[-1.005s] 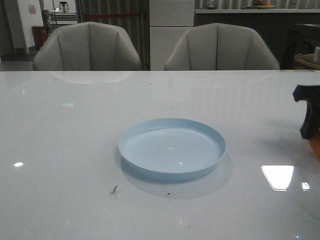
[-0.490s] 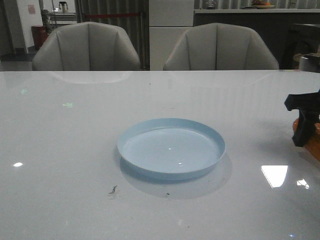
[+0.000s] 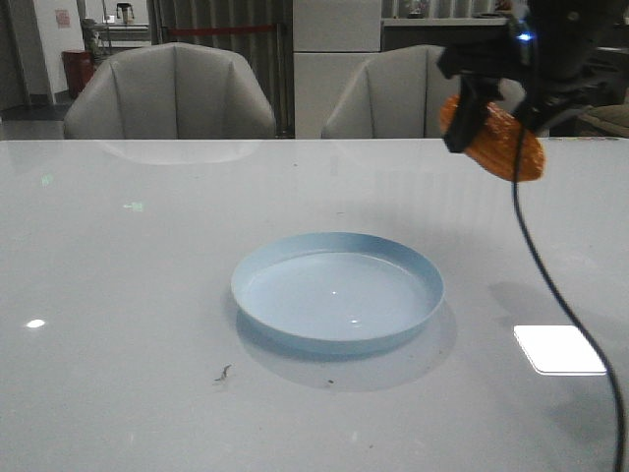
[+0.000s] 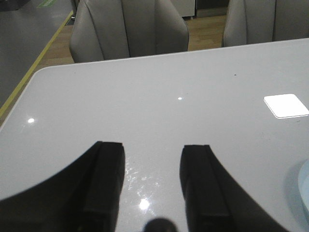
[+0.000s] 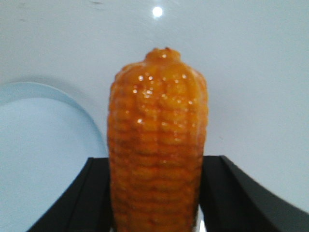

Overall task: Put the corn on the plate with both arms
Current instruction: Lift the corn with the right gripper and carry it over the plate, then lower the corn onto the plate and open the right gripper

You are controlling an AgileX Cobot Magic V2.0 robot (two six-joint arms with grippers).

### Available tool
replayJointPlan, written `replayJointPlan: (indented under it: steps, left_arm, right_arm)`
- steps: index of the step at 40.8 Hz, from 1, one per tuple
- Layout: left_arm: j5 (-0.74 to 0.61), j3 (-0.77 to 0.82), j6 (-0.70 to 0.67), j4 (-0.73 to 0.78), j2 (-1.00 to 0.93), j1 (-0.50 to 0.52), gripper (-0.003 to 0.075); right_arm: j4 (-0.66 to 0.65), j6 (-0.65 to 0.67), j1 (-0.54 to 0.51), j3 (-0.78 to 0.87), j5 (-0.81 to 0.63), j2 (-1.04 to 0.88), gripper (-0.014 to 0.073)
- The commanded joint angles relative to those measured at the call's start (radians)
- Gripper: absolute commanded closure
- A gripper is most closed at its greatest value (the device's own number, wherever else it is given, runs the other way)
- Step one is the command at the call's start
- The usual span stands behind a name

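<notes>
Gripping corn (image 3: 496,143), right hand (image 3: 491,113) raised.

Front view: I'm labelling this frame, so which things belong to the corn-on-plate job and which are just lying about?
Job:
- corn, held in the air
- plate, bare
- right gripper, shut on the corn
- left gripper, open, holding nothing

Lying about:
- two chairs behind the table
- small dark speck near the plate

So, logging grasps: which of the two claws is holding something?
The right claw, gripping the glossy orange toy corn cob; the left claw is open and empty.
</notes>
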Motion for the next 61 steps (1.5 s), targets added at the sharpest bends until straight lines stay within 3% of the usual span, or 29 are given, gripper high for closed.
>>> replayJointPlan:
  steps: [1,12,19,22,29,32,43,49,61]
  left_arm:
    - [-0.091,-0.030,-0.011,-0.022,-0.009,0.001,0.0365]
    - [-0.091,-0.030,-0.011,-0.071,-0.006,0.001,0.0365]
    - [-0.091,-0.030,-0.011,-0.071,-0.006,0.001,0.0365]
    - [-0.091,-0.030,-0.011,-0.071,-0.006,0.001,0.0365]
    - [-0.091,-0.030,-0.011,-0.071,-0.006,0.001,0.0365]
    - [-0.091,-0.030,-0.011,-0.071,-0.006,0.001,0.0365]
    - [-0.088,-0.030,-0.011,-0.071,-0.006,0.001,0.0365]
    - [-0.085,-0.030,-0.011,-0.071,-0.006,0.001,0.0365]
    - [-0.085,-0.030,-0.011,-0.071,-0.006,0.001,0.0365]
  right_arm:
    - [0.009,-0.032,0.079,-0.057,-0.045,-0.053,0.0365]
    - [0.009,-0.033,0.247,-0.057,-0.051,0.025,0.0365]
    - [0.009,-0.033,0.287,-0.057,-0.051,0.107,0.0358]
    - [0.009,-0.033,0.289,-0.057,-0.051,0.135,0.0306]
    - [0.010,-0.033,0.289,-0.057,-0.041,0.184,0.0066]
    - [0.016,-0.032,0.289,-0.060,-0.037,0.184,0.0019]
    - [0.035,-0.032,0.284,-0.297,0.204,0.178,0.0022]
    - [0.035,-0.031,0.260,-0.380,0.222,0.110,0.0022]
    - [0.036,0.015,0.079,-0.384,0.272,-0.161,0.0022]
